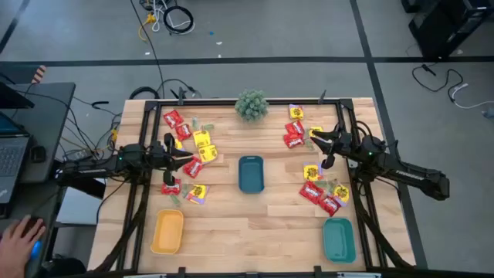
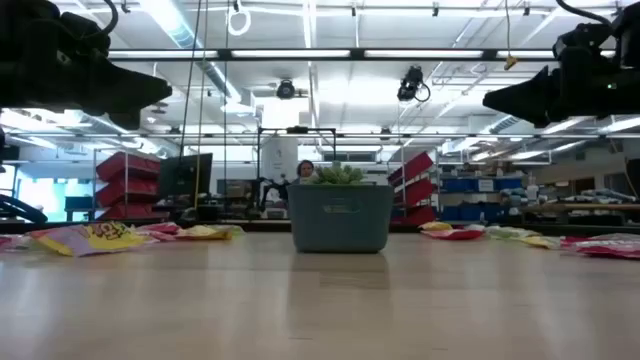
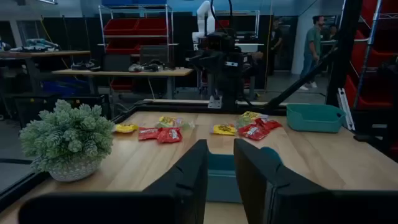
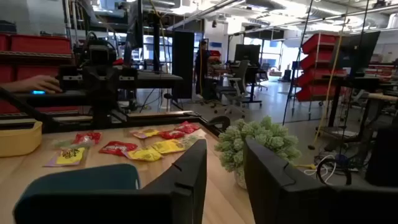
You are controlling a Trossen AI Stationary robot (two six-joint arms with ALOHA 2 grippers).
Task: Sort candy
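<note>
Wooden table (image 1: 231, 232) carries scattered candy (image 1: 193, 150), three trays (image 1: 251, 173), plant ball (image 1: 252, 105).

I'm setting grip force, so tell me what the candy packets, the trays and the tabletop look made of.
Candy packets: thin plastic or foil film, judging by the glossy, crinkled look.
Trays, such as the teal one in the middle: probably moulded plastic, with a smooth matte surface and rounded rims.
Tabletop: light wood with visible plank seams and a satin finish.

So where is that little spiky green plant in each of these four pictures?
High view: the plant sits at the table's far edge, near the middle.
Low view: only its green top shows, behind the middle teal tray.
Left wrist view: at the left, on the wood.
Right wrist view: right of centre, partly behind a finger.
Shared landmark: the middle teal tray.
</note>
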